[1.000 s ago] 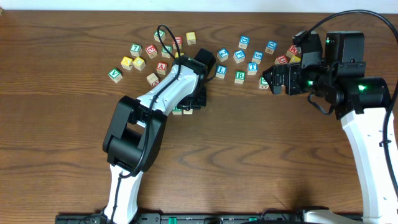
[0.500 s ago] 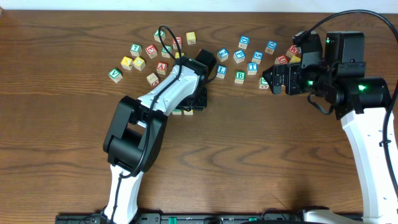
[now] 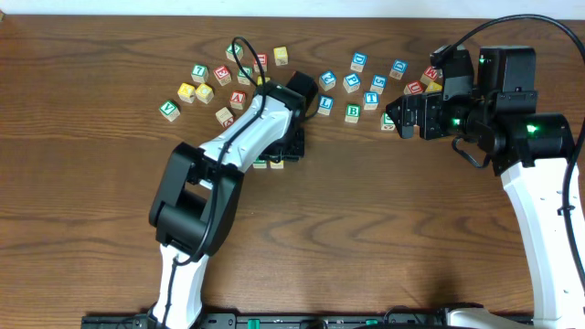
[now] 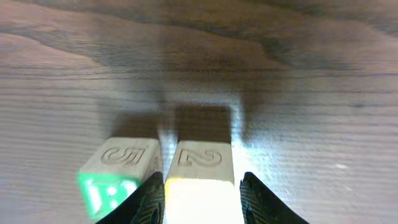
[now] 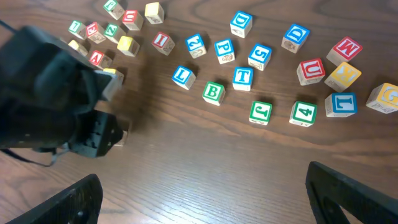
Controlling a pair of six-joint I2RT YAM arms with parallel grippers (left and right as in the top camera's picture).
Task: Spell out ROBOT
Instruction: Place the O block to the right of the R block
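My left gripper [image 4: 202, 185] is low over the table, its jaws straddling a yellow-faced cube [image 4: 200, 158] with a 2 on its side. The left finger lies against the cube and a thin gap shows at the right finger, so the jaws are open. A green-faced cube [image 4: 109, 186], its letter blurred, stands close to the yellow one on the left. From overhead this pair [image 3: 266, 163] peeks out under the left gripper [image 3: 279, 155]. The green B [image 5: 213, 92] and blue T [image 5: 242, 77] sit among loose cubes at the back. My right gripper [image 5: 205, 199] hovers wide open and holds nothing.
Several loose letter cubes lie scattered along the back of the table, among them a green V [image 3: 168, 111], a red A [image 3: 238, 98], a red U [image 5: 310, 70] and a blue L [image 5: 183, 76]. The left arm [image 3: 228, 146] stretches diagonally across the middle.
The left jaws have parted a little off the yellow-faced cube, which now stands on the table beside the green one. The right arm has not moved.
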